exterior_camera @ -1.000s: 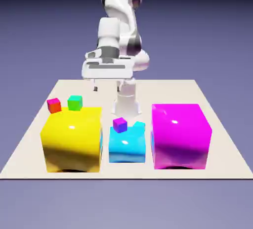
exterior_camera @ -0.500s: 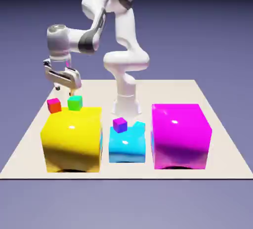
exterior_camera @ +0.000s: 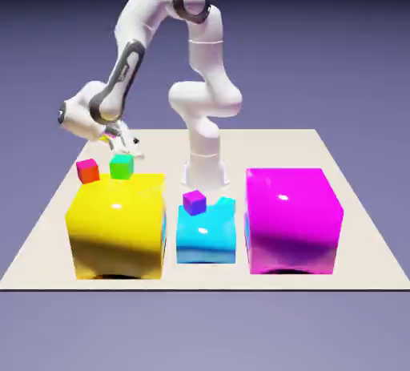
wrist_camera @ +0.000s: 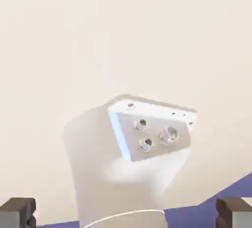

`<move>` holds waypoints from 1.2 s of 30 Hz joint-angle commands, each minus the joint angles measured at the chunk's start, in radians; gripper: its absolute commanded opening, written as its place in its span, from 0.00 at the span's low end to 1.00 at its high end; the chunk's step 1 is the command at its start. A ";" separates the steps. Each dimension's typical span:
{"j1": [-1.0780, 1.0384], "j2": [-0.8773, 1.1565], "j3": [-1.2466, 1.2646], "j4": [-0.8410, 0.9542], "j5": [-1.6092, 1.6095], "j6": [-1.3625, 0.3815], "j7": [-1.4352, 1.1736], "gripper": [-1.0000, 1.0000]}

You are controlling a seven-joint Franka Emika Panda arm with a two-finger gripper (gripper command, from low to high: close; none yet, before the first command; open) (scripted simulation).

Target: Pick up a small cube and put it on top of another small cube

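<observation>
Four small cubes show in the exterior view: a red one [exterior_camera: 88,171] and a green one [exterior_camera: 122,167] at the back edge of the large yellow block [exterior_camera: 116,225], and a purple one [exterior_camera: 194,201] and a cyan one at the back of the cyan block [exterior_camera: 207,233]. I cannot tell whether they rest on the blocks or behind them. My gripper [exterior_camera: 126,150] hangs just behind and above the green cube, tilted. In the hand view the gripper [wrist_camera: 126,216] is open: its grey fingertips [wrist_camera: 18,212] stand wide apart, holding nothing. No cube shows in that view.
A large magenta block [exterior_camera: 292,219] stands at the exterior view's right. The robot's white base column [exterior_camera: 204,161] rises behind the cyan block and fills the middle of the hand view [wrist_camera: 118,173], over the beige table [wrist_camera: 74,35].
The arm has swung to the exterior view's left and dropped; the hand has gone from high above the table to low, just behind the green cube. The cubes have not moved.
</observation>
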 commanded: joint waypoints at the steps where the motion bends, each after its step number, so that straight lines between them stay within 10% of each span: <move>1: -0.030 0.029 0.027 -0.016 0.044 0.002 -0.015 0.50; 33: -0.327 0.678 0.773 -0.227 1.371 0.182 -0.617 0.50; 34: -0.327 0.678 0.773 -0.227 1.371 0.182 -0.617 0.00; 36: -0.339 0.652 0.742 -0.235 1.328 0.175 -0.600 0.00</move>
